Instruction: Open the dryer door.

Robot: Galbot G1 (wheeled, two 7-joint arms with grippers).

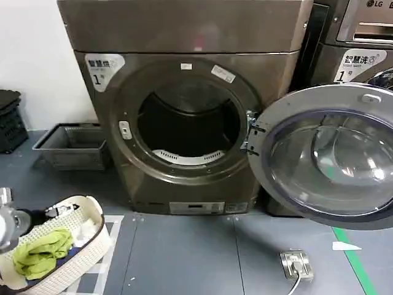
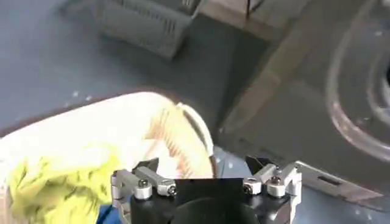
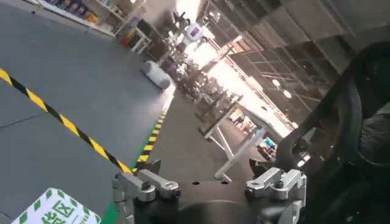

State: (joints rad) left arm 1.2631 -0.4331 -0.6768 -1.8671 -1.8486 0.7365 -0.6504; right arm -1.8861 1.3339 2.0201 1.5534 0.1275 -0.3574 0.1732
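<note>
The dryer door [image 1: 325, 153] stands swung wide open, hanging off its hinge on the right side of the bronze-brown dryer [image 1: 184, 110], its grey inner side and tinted glass bowl facing the head camera, and the dark drum mouth [image 1: 187, 126] is fully exposed. The door reaches across the front of the neighbouring machine [image 1: 362, 43] (the one with the LG logo). Down at the lower left of the head view sits a white laundry basket [image 1: 92, 246] with a yellow-green cloth [image 1: 43, 252] inside, and the left arm shows as a metal part at that edge, just beside the basket. From the left wrist, the left gripper [image 2: 207, 182] hangs above that basket and cloth, jaws spread apart, nothing between them. A grey crate [image 1: 73, 146] rests on the floor left of the dryer. The right gripper [image 3: 210, 185] points out across the room toward a striped floor line [image 3: 67, 125], jaws likewise released and empty
</note>
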